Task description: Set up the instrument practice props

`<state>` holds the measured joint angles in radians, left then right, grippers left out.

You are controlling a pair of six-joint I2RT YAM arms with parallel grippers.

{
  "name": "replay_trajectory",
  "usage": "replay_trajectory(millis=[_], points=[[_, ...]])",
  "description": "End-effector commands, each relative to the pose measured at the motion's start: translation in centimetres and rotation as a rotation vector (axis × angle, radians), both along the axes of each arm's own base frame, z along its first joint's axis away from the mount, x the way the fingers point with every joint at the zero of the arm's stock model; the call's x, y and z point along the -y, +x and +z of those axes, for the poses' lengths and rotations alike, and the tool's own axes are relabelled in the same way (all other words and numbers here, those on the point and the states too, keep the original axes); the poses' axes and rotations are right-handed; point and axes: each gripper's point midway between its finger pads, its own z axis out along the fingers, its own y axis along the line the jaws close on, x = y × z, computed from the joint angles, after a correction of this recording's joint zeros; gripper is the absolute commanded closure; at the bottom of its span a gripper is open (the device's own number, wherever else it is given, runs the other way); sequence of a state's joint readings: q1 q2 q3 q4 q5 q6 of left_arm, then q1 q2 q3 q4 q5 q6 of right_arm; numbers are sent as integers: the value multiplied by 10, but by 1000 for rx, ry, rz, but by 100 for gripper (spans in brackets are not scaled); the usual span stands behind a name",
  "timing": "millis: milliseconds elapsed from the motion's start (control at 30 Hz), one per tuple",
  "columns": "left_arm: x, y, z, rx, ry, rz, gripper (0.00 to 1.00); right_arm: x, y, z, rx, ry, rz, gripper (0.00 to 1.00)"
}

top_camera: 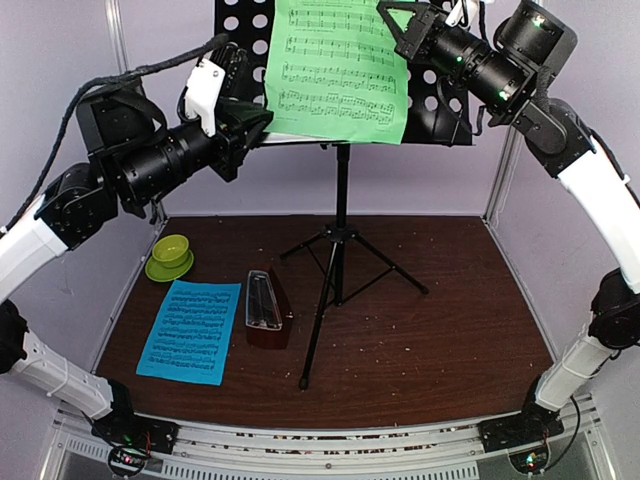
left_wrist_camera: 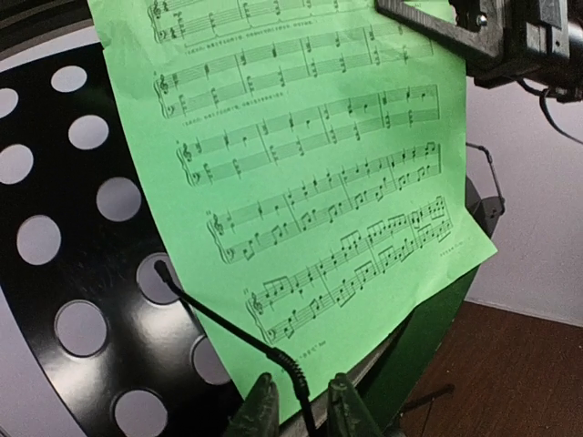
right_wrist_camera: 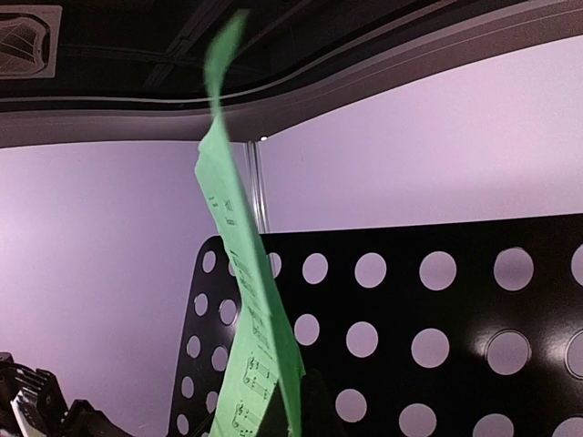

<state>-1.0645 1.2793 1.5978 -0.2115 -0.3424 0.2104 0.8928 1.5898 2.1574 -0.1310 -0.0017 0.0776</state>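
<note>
— Top external view is showing the black music stand [top_camera: 342, 190] standing on its tripod near the middle of the brown bench [top_camera: 450, 320], with the green sheet [top_camera: 335, 65] leaning against its hole-punched desk [top_camera: 442, 125].

— What is gripping the sheet?

— The right arm [top_camera: 480, 65] is reaching in from the right, and its jaws are pressing together on the sheet's upper right corner. In the right wrist view the paper is rising edge-on from between them, in front of the desk.

— And the left arm?

— The left arm [top_camera: 150, 165] is hovering at the desk's lower left. Its wrist view is showing two fingertips [left_wrist_camera: 260, 410] standing slightly apart, with the sheet's lowest corner hanging right at the gap. They are not pinching it, and whether either one is touching the paper I cannot tell. The stand's thin black page-holder arm is crossing in front of the desk and the paper.

— Where are the other props sitting?

— The blue sheet [top_camera: 190, 330] is lying flat on the bench's near left. The reddish-brown metronome [top_camera: 268, 318], wearing its clear cover, is sitting just beside that sheet's right edge, between it and the stand's front leg. Whether it is standing upright or lying on its side I cannot tell. A small lime-green bowl [top_camera: 170, 257] is resting just beyond the blue sheet, towards the far left.
</note>
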Motion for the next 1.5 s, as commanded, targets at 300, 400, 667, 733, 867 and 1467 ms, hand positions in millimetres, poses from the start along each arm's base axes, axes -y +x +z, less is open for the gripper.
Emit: replay_trajectory(millis=[300,400,667,733,867,1467], points=[[-24,-2,42,-238,-298,37,61,16,-14,17,40,29,-12,100],[-22,1,36,-333,-329,46,58,17,-15,17,41,28,-10,100],[-1,7,18,-525,-386,31,58,20,-19,16,42,30,-8,100],[0,12,14,-563,-407,48,58,20,-20,15,42,27,-7,100],[-2,21,13,-619,-489,65,65,21,-20,14,43,23,-9,100],[2,7,26,-420,-532,-86,100,24,-7,5,7,13,-80,100]])
